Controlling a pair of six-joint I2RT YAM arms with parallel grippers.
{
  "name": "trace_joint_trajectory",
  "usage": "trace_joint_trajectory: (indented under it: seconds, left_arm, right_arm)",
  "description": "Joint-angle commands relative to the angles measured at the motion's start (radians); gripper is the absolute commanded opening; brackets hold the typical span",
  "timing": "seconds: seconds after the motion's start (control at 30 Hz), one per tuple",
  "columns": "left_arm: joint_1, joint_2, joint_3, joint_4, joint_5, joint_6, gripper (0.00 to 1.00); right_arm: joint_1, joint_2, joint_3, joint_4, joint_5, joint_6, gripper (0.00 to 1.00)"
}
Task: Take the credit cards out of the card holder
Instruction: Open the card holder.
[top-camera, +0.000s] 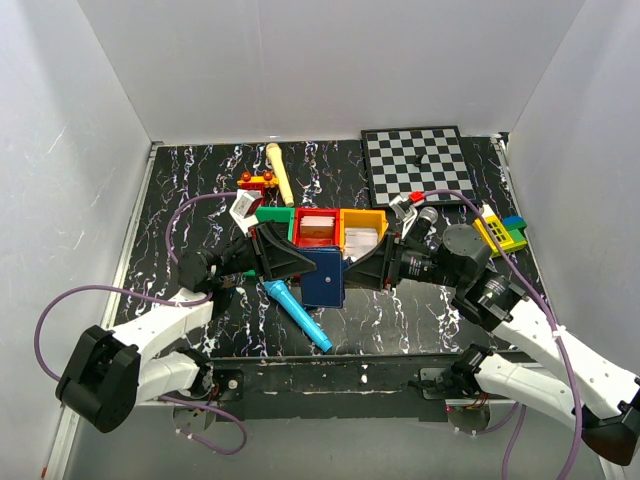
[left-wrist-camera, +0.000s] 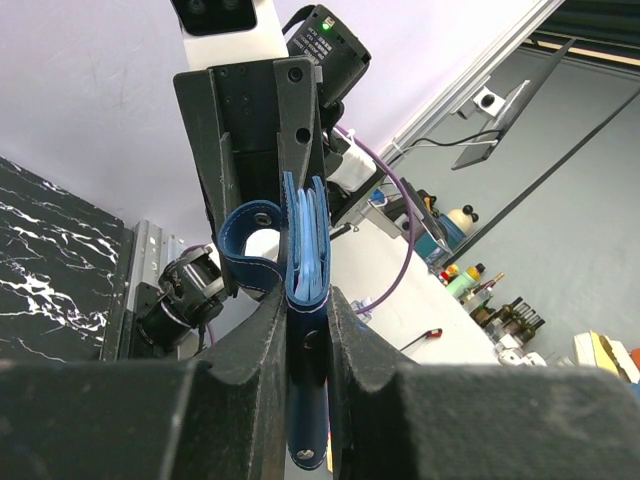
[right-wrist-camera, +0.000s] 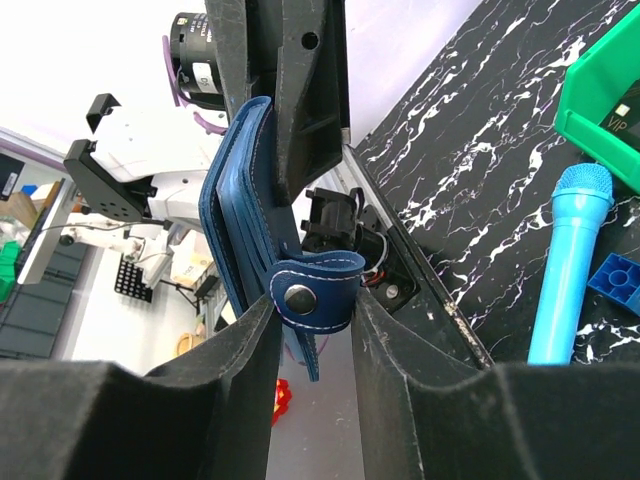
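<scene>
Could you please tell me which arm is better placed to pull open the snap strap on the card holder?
Right. The right gripper has its fingers either side of the snap strap, while the left gripper is shut on the card holder, steadying it.

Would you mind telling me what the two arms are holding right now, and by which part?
The card holder: left fingers clamp its folded body; right fingers are either side of its snap strap.

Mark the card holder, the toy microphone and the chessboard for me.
card holder (top-camera: 322, 280), top external view, centre of navy cover.
toy microphone (right-wrist-camera: 560, 290), right wrist view, middle of cyan handle.
chessboard (top-camera: 400, 170), top external view, near the board's centre.
</scene>
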Motion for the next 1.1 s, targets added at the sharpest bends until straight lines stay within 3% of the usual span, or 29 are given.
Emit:
trace_joint_trajectory:
  seconds: [0.0,0.23,0.37,0.5,0.67,0.8,0.87,0.97,1.07]
  left_arm:
    - [-0.012,-0.001,0.001,0.085,-0.014,-0.003,0.00]
    - [-0.012,0.005,0.002,0.071,-0.014,0.004,0.00]
    - [-0.014,0.013,0.005,0.074,-0.012,0.003,0.00]
    - [-0.017,0.014,0.008,0.071,-0.014,0.004,0.00]
    - [-0.024,0.019,0.010,0.066,-0.017,0.007,0.00]
    - [-0.028,0.013,0.007,0.051,-0.015,0.018,0.00]
    - [-0.028,0.005,0.004,0.023,-0.015,0.032,0.00]
    - [-0.028,-0.026,0.010,-0.085,-0.017,0.097,0.23]
    - [-0.028,-0.101,0.051,-0.485,-0.082,0.300,0.39]
  right_arm:
    - [0.003,0.026,-0.001,0.115,-0.043,0.023,0.37]
    - [0.003,0.045,0.010,0.139,-0.110,0.031,0.27]
    - [0.003,0.061,0.014,0.135,-0.127,0.032,0.43]
    - [0.003,0.072,0.016,0.135,-0.126,0.035,0.45]
    - [0.003,0.085,0.025,0.136,-0.124,0.037,0.28]
    - [0.003,0.081,0.028,0.124,-0.120,0.031,0.04]
    - [0.003,0.076,0.031,0.107,-0.117,0.029,0.01]
    - [0.003,0.055,0.053,0.020,-0.083,-0.007,0.01]
    - [0.003,0.047,0.109,-0.161,-0.026,-0.086,0.01]
